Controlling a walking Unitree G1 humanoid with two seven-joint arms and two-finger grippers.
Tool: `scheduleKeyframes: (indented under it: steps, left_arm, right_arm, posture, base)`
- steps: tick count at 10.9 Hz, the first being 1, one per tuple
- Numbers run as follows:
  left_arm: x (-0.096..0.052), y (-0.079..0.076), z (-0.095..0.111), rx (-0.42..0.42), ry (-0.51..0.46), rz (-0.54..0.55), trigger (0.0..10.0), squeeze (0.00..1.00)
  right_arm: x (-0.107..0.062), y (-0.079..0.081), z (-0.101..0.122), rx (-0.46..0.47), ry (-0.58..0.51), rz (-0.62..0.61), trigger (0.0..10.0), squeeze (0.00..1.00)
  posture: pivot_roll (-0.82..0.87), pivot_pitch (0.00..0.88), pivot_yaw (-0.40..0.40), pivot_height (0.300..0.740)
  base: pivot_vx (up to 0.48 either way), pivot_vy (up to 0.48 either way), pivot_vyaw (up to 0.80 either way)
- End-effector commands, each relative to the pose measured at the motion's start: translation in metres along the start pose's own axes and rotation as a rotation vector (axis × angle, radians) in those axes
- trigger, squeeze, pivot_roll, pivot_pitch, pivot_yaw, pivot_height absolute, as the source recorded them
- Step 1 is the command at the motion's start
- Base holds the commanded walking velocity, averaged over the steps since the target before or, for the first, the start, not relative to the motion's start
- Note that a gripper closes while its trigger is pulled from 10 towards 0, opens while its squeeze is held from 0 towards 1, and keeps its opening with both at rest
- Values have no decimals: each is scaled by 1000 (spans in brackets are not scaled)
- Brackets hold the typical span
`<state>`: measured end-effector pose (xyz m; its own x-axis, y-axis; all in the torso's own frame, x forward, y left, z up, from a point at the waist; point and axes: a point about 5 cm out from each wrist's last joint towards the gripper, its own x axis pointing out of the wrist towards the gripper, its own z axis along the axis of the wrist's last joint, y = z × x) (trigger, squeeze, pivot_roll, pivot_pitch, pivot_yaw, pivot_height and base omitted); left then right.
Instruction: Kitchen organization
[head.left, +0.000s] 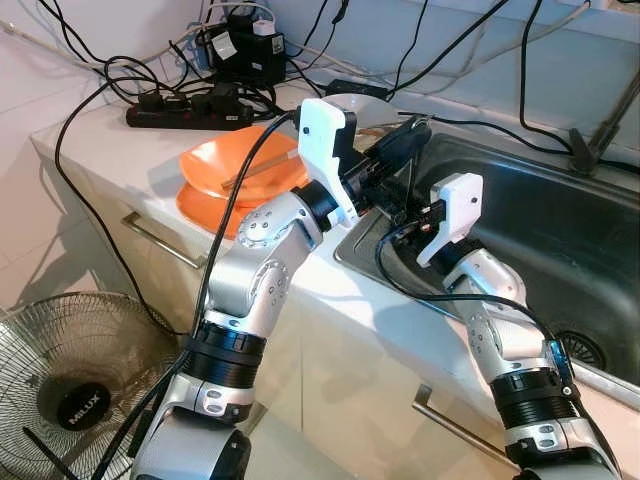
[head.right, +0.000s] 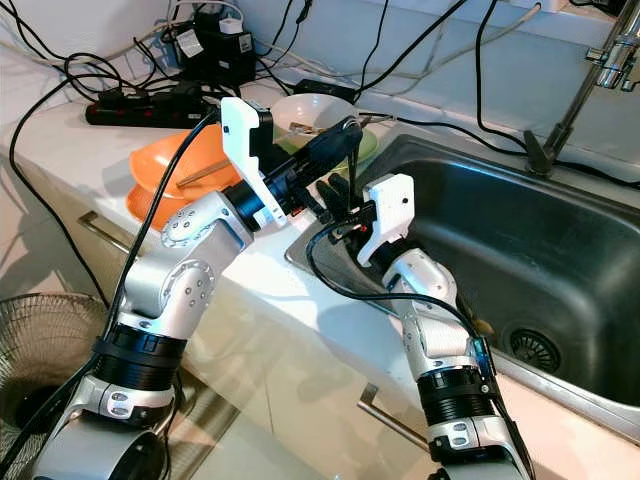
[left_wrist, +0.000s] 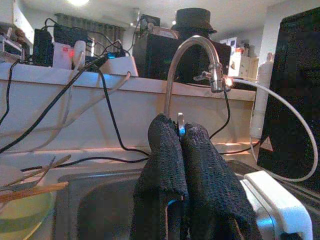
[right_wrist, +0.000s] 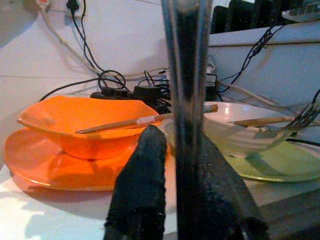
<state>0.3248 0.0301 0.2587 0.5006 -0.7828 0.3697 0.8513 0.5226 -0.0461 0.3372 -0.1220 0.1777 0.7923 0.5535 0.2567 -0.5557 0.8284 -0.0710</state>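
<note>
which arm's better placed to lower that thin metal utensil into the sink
Probably the right. The right gripper sits low at the sink corner, with the utensil upright just before it. The left gripper, shut on the utensil's top, reaches in higher, from over the counter.
</note>
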Motion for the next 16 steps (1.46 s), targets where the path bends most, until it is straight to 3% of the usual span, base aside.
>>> scheduleKeyframes:
  steps: [1,6,7,14,15,16]
  left_arm:
    - [1,-3,3,11,-7,-15,10000,0]
    - [0,-1,4,19,-22,11,10000,0]
    - [0,0,4,17,-24,17,10000,1000]
    - [-2,3,5,4,-35,44,10000,1000]
    - [-3,5,7,10,-42,68,10000,47]
    - [-4,6,6,11,-39,76,10000,0]
  right_arm:
    - [2,-2,4,-11,-16,-4,0,0]
    - [4,-4,4,-13,-16,0,0,0]
    - [5,-4,4,-14,-16,-1,0,0]
    - [8,-20,3,21,-27,-139,0,0]
    - [8,-37,7,-1,-27,-252,0,0]
    - [7,-46,9,-8,-32,-317,0,0]
  posture:
    - [174,0,18,740]
    - [177,0,10,740]
    - [178,0,10,740]
    - [186,0,7,740]
    - [185,0,8,740]
    - [185,0,8,740]
  base:
    - [0,0,0]
    - [0,0,0]
    - [0,0,0]
    - [0,0,0]
    - [0,0,0]
    - [0,0,0]
